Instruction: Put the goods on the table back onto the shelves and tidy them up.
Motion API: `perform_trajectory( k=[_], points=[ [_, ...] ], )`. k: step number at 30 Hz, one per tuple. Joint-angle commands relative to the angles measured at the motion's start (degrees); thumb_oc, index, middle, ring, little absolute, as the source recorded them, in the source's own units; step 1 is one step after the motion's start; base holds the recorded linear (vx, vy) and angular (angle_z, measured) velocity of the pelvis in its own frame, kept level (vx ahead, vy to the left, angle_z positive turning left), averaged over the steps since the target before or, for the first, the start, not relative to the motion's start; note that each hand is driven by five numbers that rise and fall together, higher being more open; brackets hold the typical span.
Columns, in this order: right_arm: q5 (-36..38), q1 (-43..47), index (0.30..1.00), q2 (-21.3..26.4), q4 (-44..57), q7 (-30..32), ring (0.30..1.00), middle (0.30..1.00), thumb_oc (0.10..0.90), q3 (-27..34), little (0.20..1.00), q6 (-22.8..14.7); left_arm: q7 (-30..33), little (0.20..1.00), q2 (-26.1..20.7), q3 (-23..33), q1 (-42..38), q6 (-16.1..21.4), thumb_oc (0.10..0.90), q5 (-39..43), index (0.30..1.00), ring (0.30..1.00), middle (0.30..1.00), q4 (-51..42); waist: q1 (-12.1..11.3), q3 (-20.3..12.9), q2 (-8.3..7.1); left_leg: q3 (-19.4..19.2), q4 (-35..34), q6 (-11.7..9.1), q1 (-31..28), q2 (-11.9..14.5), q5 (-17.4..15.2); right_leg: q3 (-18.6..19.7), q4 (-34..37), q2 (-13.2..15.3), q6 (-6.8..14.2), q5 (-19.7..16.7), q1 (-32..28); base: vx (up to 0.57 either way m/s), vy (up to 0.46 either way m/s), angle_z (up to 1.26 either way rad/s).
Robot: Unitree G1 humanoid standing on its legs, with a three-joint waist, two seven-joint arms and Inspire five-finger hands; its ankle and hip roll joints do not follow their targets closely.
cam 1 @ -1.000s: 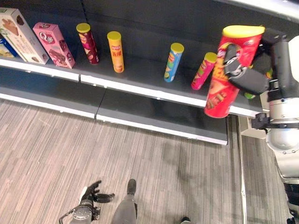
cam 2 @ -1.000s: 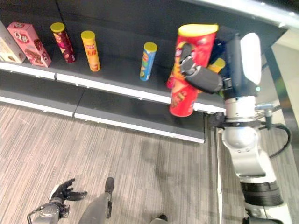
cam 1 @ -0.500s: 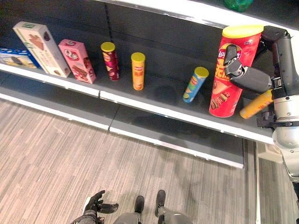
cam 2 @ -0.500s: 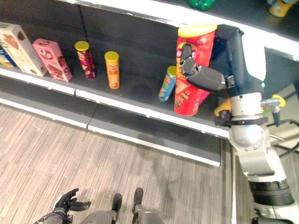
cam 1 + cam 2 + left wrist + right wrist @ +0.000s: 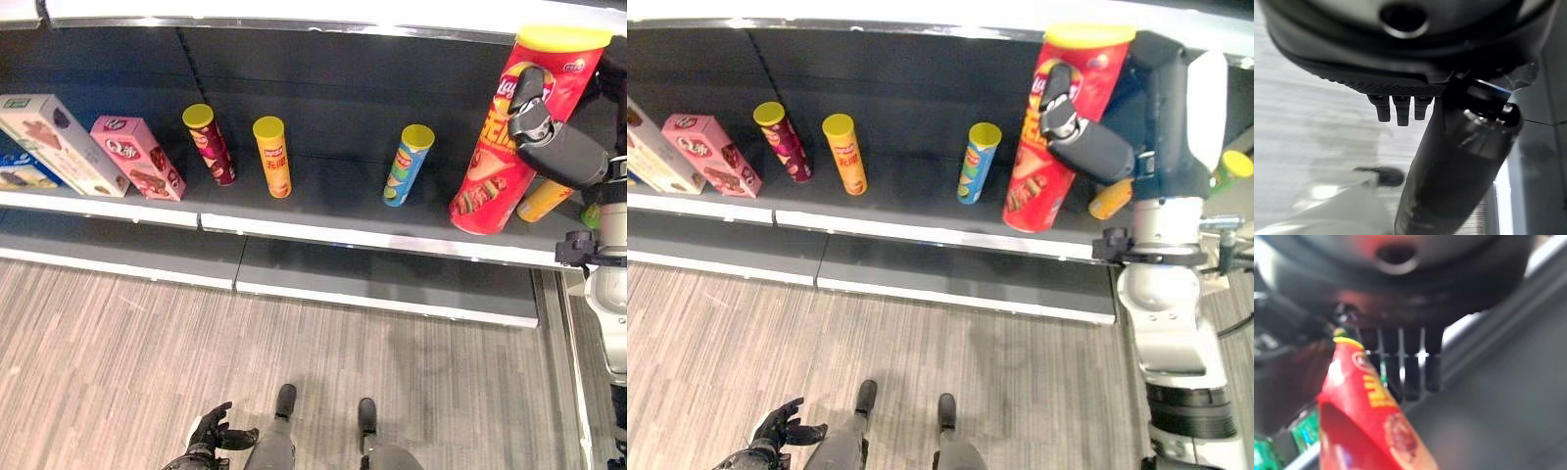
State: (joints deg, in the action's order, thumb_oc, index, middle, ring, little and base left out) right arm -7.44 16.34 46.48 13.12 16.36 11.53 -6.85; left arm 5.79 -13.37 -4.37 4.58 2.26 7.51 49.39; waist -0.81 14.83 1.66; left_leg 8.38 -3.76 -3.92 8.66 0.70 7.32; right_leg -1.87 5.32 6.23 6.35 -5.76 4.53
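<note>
The right hand has its fingers wrapped round the upper half of the big red can, the one with the yellow lid, and the can is held in the air in front of the dark shelf near its right end, leaning a little, so I'd say the grip is kept on to carry it until it is set down. It is being brought in beside the row already there: a blue can just to its left, then further along an orange can and a maroon can, each with a yellow lid and each spaced apart, which suggests the tall tubes are being grouped together on this stretch. The boxes keep to the far left, a pink box next to a cream box, so like sits with like. Behind the red can, partly hidden by the arm, a small orange tube lies tilted, and it may want straightening later. The left hand hangs low over the wood-grain floor, fingers loosely spread and carrying nothing, out of the way
</note>
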Motion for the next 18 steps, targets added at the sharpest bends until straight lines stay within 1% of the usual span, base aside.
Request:
perform_trajectory(
  k=[1, 3, 5, 6, 7, 8, 9, 10, 11, 12, 13, 14, 15, 16, 17, 18],
  points=[
    [1.4, 5.4, 0.3, 1.4, 7.5, 2.6, 0.3, 0.3, 0.4, 1.6, 0.3, -3.9, 1.5, 0.9, -5.2, -1.6, 1.6, 1.5, 0.8, -1.9, 0.9, 0.9, 0.9, 1.3, -2.2, -6.6, -2.7, -1.0, 4.8, -2.2, 0.1, 2.3, -8.1, -2.9, -4.8, -0.1, 6.1, 7.6, -1.5, -0.01, 0.142, -0.34],
    [0.9, 7.3, 0.3, 1.3, 7.4, 1.9, 0.3, 0.3, 0.4, -1.4, 0.3, -3.6, 1.8, 0.9, -5.1, -1.0, 2.0, 1.7, 0.8, -1.0, 0.9, 0.9, 0.9, 1.0, -2.4, -7.1, -1.66, -2.3, 1.5, -1.2, -1.7, 1.2, -7.4, -2.0, -6.1, 1.9, 7.0, 6.8, -0.1, 0.0, 0.194, -0.21],
    [0.5, 7.3, 0.3, 1.4, 7.3, 1.2, 0.3, 0.3, 0.4, -2.1, 0.3, -3.4, 1.8, 0.9, -5.1, -0.8, 1.9, 1.9, 0.8, -1.4, 0.9, 0.9, 0.9, 1.3, -2.6, -7.4, -1.37, -2.6, 1.5, -0.7, -2.4, 0.3, -7.7, -2.3, -6.7, 2.8, 7.2, 7.1, -0.6, 0.03, 0.116, -0.15],
    [0.5, 7.3, 0.3, 1.4, 7.3, 1.2, 0.3, 0.3, 0.4, -2.1, 0.3, -3.4, 1.8, 0.9, -5.1, -0.8, 1.9, 1.9, 0.8, -1.4, 0.9, 0.9, 0.9, 1.3, -2.6, -7.3, -1.39, -2.6, 1.5, -0.7, -2.4, 0.3, -7.8, -2.3, -6.7, 2.9, 7.3, 7.1, -0.6, 0.02, 0.073, -0.15],
    [-0.1, 9.1, 0.3, 1.3, 7.5, 0.7, 0.3, 0.3, 0.4, -4.1, 0.3, -3.4, 2.1, 0.9, -5.3, -0.5, 2.0, 1.8, 0.8, -1.0, 0.9, 0.9, 0.9, 0.8, -2.8, -6.8, -1.18, -3.2, 2.1, -0.1, -3.0, 0.1, -8.5, -3.0, -9.3, 3.3, 7.4, 6.5, 0.3, -0.01, 0.042, -0.02],
    [-0.1, 9.3, 0.3, 1.3, 7.4, 0.7, 0.3, 0.3, 0.4, -4.2, 0.3, -3.4, 2.1, 0.9, -5.2, -0.4, 2.0, 1.7, 0.8, -1.0, 0.9, 0.9, 0.9, 0.8, -2.8, -6.7, -1.17, -3.3, 2.1, -0.1, -3.0, 0.2, -8.5, -2.9, -9.5, 3.3, 7.4, 6.6, 0.4, -0.06, 0.047, 0.01],
    [0.1, 12.0, 0.3, 0.6, 6.9, 0.8, 0.3, 0.3, 0.4, -7.3, 0.3, -3.9, 2.1, 0.9, -6.0, 0.1, 2.2, 1.7, 0.8, -0.1, 0.9, 0.9, 0.9, -0.4, -4.1, -5.7, -0.89, -4.9, 2.6, -0.1, -3.0, 1.2, -8.9, -7.1, -13.6, 3.0, 6.9, 6.6, 2.6, -0.06, 0.005, -0.05],
    [0.0, 12.2, 0.3, 0.5, 6.8, 0.9, 0.3, 0.3, 0.4, -7.5, 0.3, -3.9, 2.1, 0.9, -5.9, 0.2, 2.3, 1.7, 0.8, -0.1, 0.9, 0.9, 0.9, -0.4, -4.1, -5.7, -0.88, -4.9, 2.7, -0.2, -2.9, 1.3, -8.9, -7.0, -13.9, 3.0, 6.9, 6.7, 2.8, -0.08, 0.0, -0.34],
    [0.0, 12.5, 0.3, 0.5, 6.8, 0.7, 0.3, 0.3, 0.4, -8.4, 0.3, -4.2, 2.1, 0.9, -6.1, 0.5, 2.1, 1.6, 0.8, 0.3, 0.9, 0.9, 0.9, -0.8, -4.1, -5.2, -1.05, -5.4, 3.2, -0.3, -2.7, 1.3, -9.0, -8.5, -14.3, 2.3, 6.5, 6.8, 3.8, -0.02, -0.028, -0.73],
    [0.1, 12.6, 0.3, 0.4, 6.6, 0.7, 0.3, 0.3, 0.4, -8.5, 0.3, -4.3, 2.1, 0.9, -6.4, 0.9, 2.4, 1.8, 0.8, 0.5, 0.9, 0.9, 0.9, -0.8, -4.6, -5.1, -1.46, -5.7, 4.1, -0.2, -2.3, 1.0, -9.4, -10.1, -12.4, 2.4, 6.4, 7.4, 2.9, 0.0, -0.081, -0.81],
    [0.2, 12.4, 0.3, 0.5, 6.7, 0.5, 0.3, 0.3, 0.4, -8.2, 0.3, -4.2, 1.8, 0.9, -6.3, 0.8, 2.8, 1.7, 0.8, 0.5, 0.9, 0.9, 0.9, -1.5, -4.5, -5.0, -1.98, -5.7, 5.3, 0.0, -2.0, 0.8, -10.0, -10.3, -11.0, 1.9, 5.5, 8.1, 1.9, 0.02, -0.126, -0.59],
    [0.4, 12.8, 0.3, 1.0, 6.7, 0.4, 0.3, 0.3, 0.4, -8.0, 0.3, -3.9, 1.9, 0.9, -6.5, 1.2, 3.1, 1.7, 0.8, 1.1, 0.9, 0.9, 0.9, -2.6, -4.8, -4.6, -2.61, -5.4, 8.6, -0.3, -0.9, 0.4, -10.9, -9.9, -10.2, 1.5, 5.4, 8.2, 1.2, 0.02, -0.145, -0.02],
    [1.5, 13.0, 0.3, 1.5, 6.6, 0.2, 0.3, 0.3, 0.4, -8.0, 0.3, -4.0, 1.5, 0.9, -5.5, 1.4, 3.7, 1.9, 0.8, 2.9, 0.9, 0.9, 0.9, -3.1, -5.4, -3.9, -3.31, -4.7, 12.3, -0.8, 0.7, -0.4, -12.1, -9.3, -9.2, 1.0, 4.4, 8.5, 0.3, 0.01, -0.087, 0.27],
    [1.7, 12.7, 0.3, 1.8, 6.4, 0.3, 0.3, 0.3, 0.4, -7.8, 0.3, -3.8, 1.3, 0.9, -5.2, 1.3, 3.4, 2.0, 0.8, 3.8, 0.9, 0.9, 0.9, -3.4, -5.4, -3.8, -3.45, -4.5, 13.0, -1.4, 1.4, 0.0, -12.0, -9.5, -8.7, 1.0, 4.4, 8.9, -0.3, 0.03, -0.011, 0.34],
    [2.1, 12.0, 0.3, 2.0, 6.4, 0.0, 0.3, 0.3, 0.4, -7.3, 0.3, -3.5, 1.1, 0.9, -4.9, 1.0, 3.2, 1.8, 0.8, 3.9, 0.9, 0.9, 0.9, -3.4, -5.0, -3.7, -3.41, -4.4, 12.8, -2.0, 2.2, 1.0, -11.3, -9.8, -8.1, 1.2, 4.6, 9.1, -0.8, 0.03, 0.027, 0.25],
    [2.1, 11.8, 0.3, 2.0, 6.5, -0.1, 0.3, 0.3, 0.4, -7.2, 0.3, -3.5, 1.2, 0.9, -4.9, 0.9, 3.1, 1.9, 0.8, 3.9, 0.9, 0.9, 0.9, -3.4, -4.9, -3.7, -3.37, -4.2, 12.8, -2.0, 2.2, 1.0, -11.2, -10.0, -8.0, 1.2, 4.6, 9.1, -0.9, 0.07, 0.106, 0.29]
  ],
)
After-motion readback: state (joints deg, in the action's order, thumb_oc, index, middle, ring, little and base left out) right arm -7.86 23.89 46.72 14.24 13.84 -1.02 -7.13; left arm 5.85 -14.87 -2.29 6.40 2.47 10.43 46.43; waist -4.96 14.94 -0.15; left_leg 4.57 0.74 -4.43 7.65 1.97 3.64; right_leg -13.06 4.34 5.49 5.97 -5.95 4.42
